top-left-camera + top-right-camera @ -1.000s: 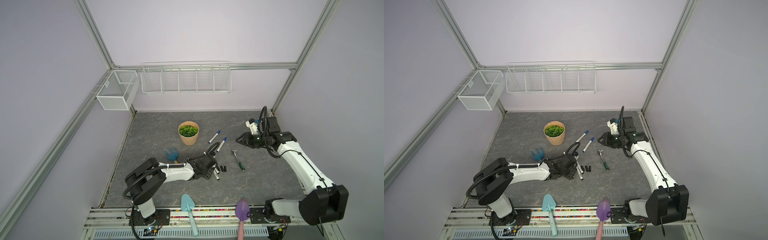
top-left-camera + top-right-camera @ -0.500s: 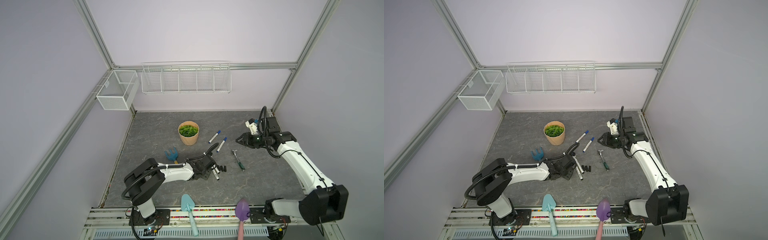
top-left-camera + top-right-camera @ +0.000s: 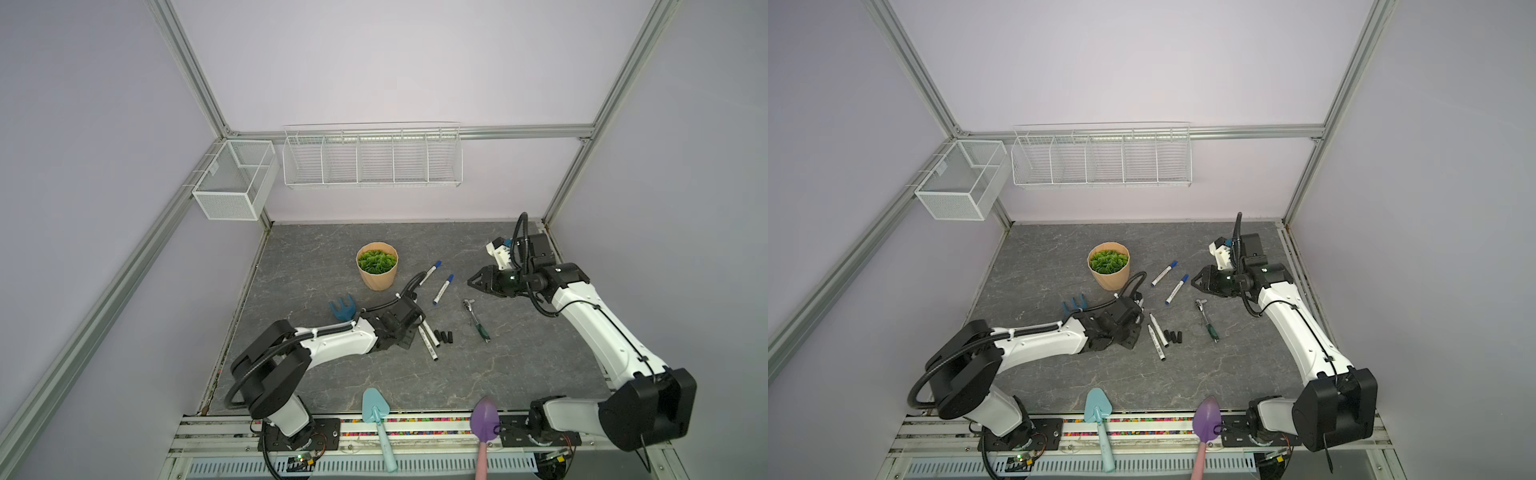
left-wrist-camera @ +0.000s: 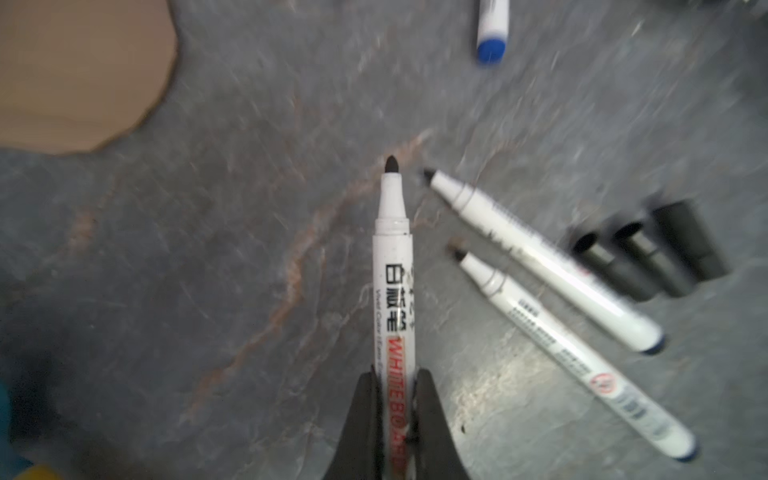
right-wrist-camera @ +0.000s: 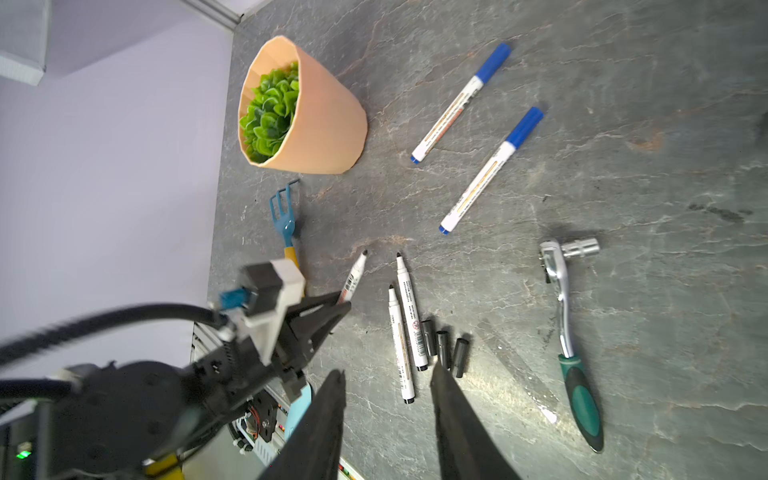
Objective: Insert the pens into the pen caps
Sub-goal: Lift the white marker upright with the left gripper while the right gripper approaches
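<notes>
We note the left gripper (image 4: 395, 374) with its fingers drawn together on the held pen (image 4: 394, 270). The grip sits toward the rear of the barrel, and the bare black nib sticks out ahead. In both top views the pair sits low in the centre of the frame. We cannot tell whether the nib touches the table (image 3: 311, 270).

Two loose pens (image 3: 1156, 337), also uncapped, lie side by side and nearly parallel, just right of the left gripper in both top views. Three black pen caps (image 3: 1173, 336) lie in a tight row just beside them on their right, none on a pen.

Two blue-capped pens (image 5: 461, 102) lie higher in the top-view frames, right of the tan plant pot (image 3: 376, 276) and well apart from the black pen caps.

The right gripper (image 5: 386, 376) has its fingers apart with nothing between them. In the top views it hangs right of centre, above the ratchet (image 3: 476, 320) in the frame.
</notes>
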Available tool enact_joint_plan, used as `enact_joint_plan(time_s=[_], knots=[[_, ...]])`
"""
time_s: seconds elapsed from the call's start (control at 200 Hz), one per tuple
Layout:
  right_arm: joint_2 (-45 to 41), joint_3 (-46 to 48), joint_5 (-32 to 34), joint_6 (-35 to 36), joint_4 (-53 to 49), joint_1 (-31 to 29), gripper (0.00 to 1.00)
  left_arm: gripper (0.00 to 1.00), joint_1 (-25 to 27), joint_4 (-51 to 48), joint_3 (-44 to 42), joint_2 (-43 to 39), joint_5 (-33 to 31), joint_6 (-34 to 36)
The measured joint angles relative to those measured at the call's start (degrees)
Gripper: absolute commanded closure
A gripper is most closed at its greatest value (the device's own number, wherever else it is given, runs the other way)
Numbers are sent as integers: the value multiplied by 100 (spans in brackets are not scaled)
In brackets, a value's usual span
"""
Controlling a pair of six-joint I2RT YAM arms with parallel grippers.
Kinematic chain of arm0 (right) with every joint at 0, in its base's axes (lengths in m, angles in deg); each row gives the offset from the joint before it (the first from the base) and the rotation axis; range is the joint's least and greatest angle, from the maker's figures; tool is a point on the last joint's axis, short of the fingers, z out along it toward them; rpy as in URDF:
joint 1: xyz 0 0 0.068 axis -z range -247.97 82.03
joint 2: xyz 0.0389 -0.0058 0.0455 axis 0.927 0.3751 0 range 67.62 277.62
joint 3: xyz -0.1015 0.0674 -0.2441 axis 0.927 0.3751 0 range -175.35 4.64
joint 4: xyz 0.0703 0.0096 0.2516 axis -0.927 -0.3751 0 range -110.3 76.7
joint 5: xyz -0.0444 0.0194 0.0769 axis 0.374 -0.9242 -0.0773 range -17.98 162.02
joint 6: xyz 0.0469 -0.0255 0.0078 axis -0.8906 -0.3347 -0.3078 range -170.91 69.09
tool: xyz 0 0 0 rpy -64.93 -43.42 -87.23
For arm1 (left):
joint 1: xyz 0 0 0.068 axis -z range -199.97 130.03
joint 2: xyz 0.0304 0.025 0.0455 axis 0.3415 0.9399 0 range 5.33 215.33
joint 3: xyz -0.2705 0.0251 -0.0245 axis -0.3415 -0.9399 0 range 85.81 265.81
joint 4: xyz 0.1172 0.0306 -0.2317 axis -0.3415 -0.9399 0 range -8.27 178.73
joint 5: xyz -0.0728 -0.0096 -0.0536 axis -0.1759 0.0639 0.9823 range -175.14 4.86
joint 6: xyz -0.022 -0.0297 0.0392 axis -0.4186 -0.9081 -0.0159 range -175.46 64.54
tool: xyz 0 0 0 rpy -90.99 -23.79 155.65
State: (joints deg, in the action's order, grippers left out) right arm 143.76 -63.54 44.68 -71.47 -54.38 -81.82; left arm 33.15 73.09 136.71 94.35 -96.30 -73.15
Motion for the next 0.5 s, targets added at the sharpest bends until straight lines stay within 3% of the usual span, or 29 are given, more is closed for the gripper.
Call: enact_joint_plan(time_s=[0.19,0.5], knots=[[297,-291,-317,-48,275,-584,59,100,-354,1300,-210,-1213,671,219],[1165,-957,-629,-232,772,-1023,60,100,-323,2149,-199,-1034,1349,341]])
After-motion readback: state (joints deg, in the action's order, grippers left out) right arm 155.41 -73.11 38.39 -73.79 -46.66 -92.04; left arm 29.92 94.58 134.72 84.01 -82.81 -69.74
